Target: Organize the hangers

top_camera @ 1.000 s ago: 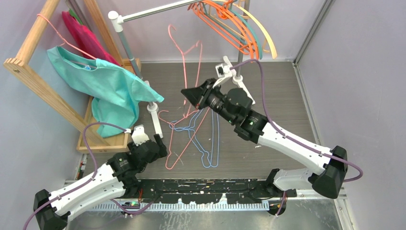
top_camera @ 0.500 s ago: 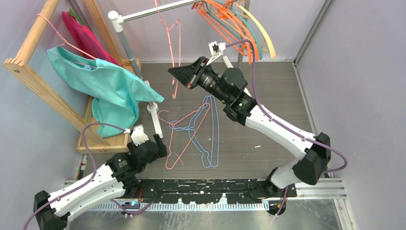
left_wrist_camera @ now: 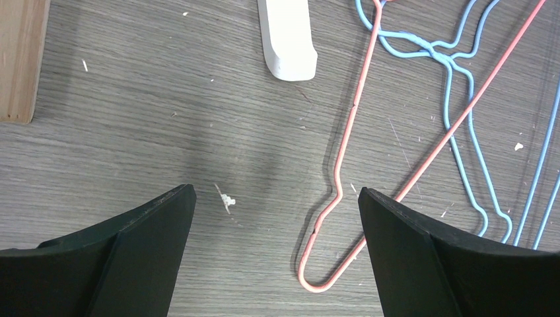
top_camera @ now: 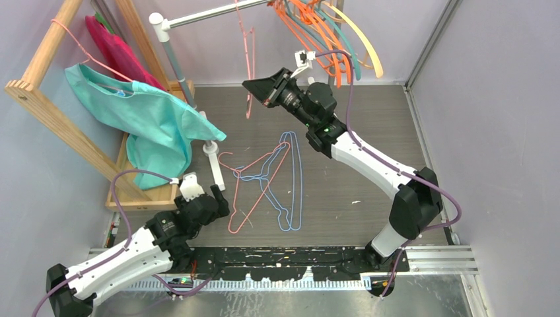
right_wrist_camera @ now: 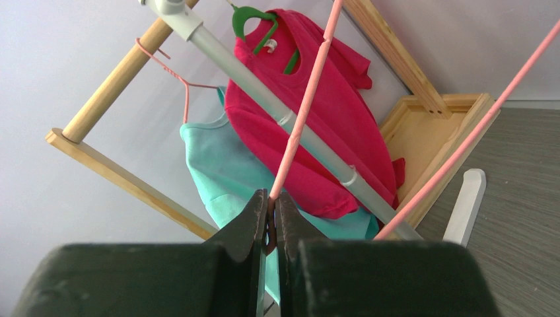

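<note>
My right gripper [top_camera: 251, 86] is shut on a thin pink wire hanger [top_camera: 248, 63] and holds it up beside the silver rail [top_camera: 211, 13]. In the right wrist view the wire [right_wrist_camera: 305, 115] rises from between the closed jaws [right_wrist_camera: 269, 206]. Orange, teal and cream hangers [top_camera: 323, 33] hang at the rail's right end. On the table lie another pink wire hanger [top_camera: 261, 187] and light-blue ones [top_camera: 301, 191]. My left gripper [top_camera: 219, 200] rests low at the near left, open [left_wrist_camera: 274, 198]; the lying pink hanger's end [left_wrist_camera: 333, 185] is below its fingers, untouched, with a blue hanger [left_wrist_camera: 462, 99] beyond.
A wooden rack [top_camera: 46, 99] at the left carries a teal shirt [top_camera: 152, 112] on a pink hanger and a red garment [top_camera: 119, 49]. The rail's post [top_camera: 191, 105] and white foot [left_wrist_camera: 287, 33] stand near the left gripper. Pale walls close in the table.
My right arm has carried the pink wire hanger a little up and back toward the rail. The left arm has stayed still and open.
</note>
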